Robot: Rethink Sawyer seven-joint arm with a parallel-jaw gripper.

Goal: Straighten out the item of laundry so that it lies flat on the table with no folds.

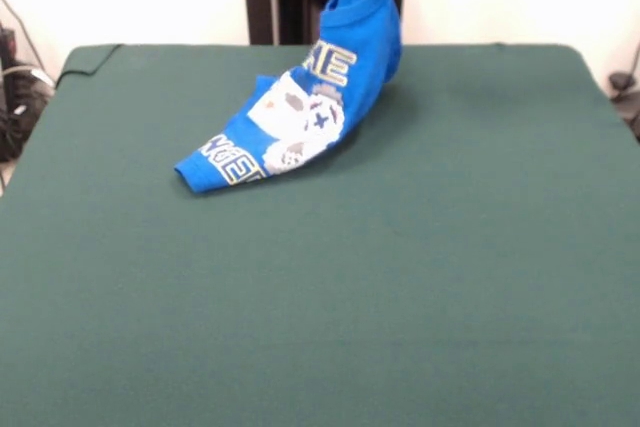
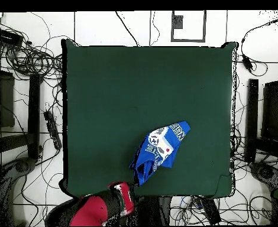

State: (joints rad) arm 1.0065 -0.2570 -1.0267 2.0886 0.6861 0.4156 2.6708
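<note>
Front view: blue T-shirt (image 1: 300,117) hangs from above, one end lifted off-frame, lower end resting on green table (image 1: 400,277). Long axis slants up toward arm (image 2: 100,208). Gripper hidden; grip state cannot be told.

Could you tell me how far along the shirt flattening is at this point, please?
Nothing looks finished yet. In hand: one end of the blue T-shirt is lifted out of the front view's top, its lower end resting bunched on the green table. The overhead view shows the red arm beside it; the gripper is not visible. Left: lay the shirt down and spread out its folds.
</note>
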